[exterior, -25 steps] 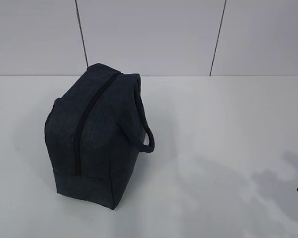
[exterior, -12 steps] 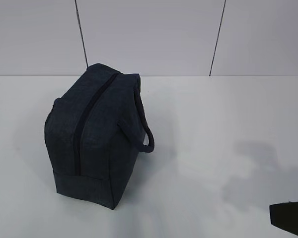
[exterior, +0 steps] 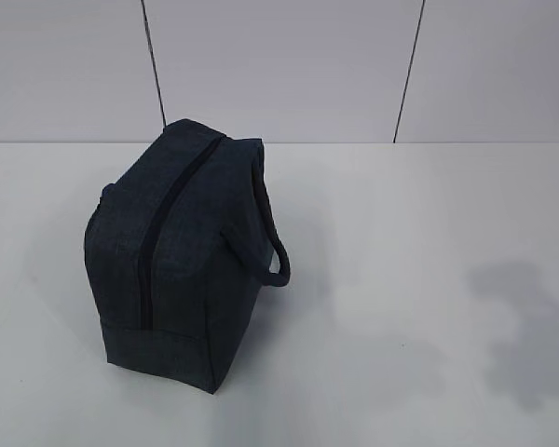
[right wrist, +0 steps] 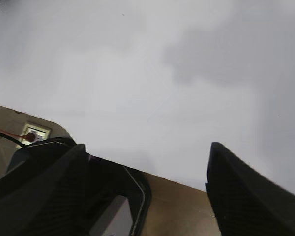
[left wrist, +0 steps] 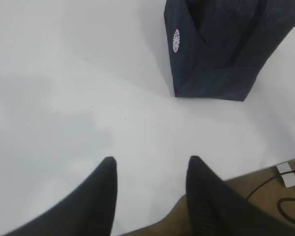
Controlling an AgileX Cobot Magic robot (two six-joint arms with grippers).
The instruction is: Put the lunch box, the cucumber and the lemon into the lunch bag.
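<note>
left gripper (left wrist: 150, 169): nearest to us in the left wrist view – jaws apart with nothing between them, hanging over the near edge of the table (left wrist: 64, 98), on the near side of the lunch bag and well apart from it
right gripper (right wrist: 147, 162): in the right wrist view, jaws spread wide and empty, also over the table's near edge; no bag in that view, so we cannot place it against the bag
lunch bag (exterior: 177, 251): upright on the table, the zipper (exterior: 163, 223) running along its top and down the near end, and it looks closed; one loop handle (exterior: 275, 256) hangs on its right side
step in hand: we judge both arms are drawn clear of the bag – with no item outside it, the packing looks finished or nearly so; we would stay clear of the handle so the bag does not tip
bag contents: hidden behind the fabric; we cannot tell what lies inside
lunch box, cucumber, lemon: none shows beside the bag in any view – likely inside it, though that is our guess
</note>
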